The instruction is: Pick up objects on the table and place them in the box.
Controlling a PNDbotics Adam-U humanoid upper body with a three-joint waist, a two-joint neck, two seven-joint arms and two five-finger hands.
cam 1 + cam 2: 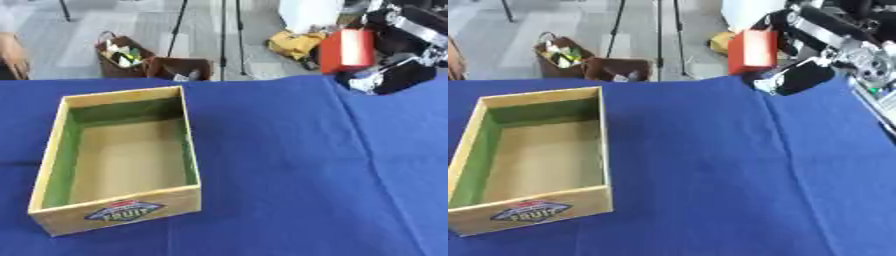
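Open cardboard fruit box point(122, 150) sits near left on blue tablecloth point(289, 170), green lining inside, nothing in it. Far right, right hand point(798, 75) raised above table edge, fingers curled round red rectangular pack point(752, 51), held upright in air. Left hand not visible.

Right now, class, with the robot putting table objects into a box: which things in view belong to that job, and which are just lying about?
Belongs to the job:
- box, open, nothing inside
- red object, held up at the table's far edge
- right hand, holding it

Just lying about:
- brown bags on the floor beyond the table
- tripod legs
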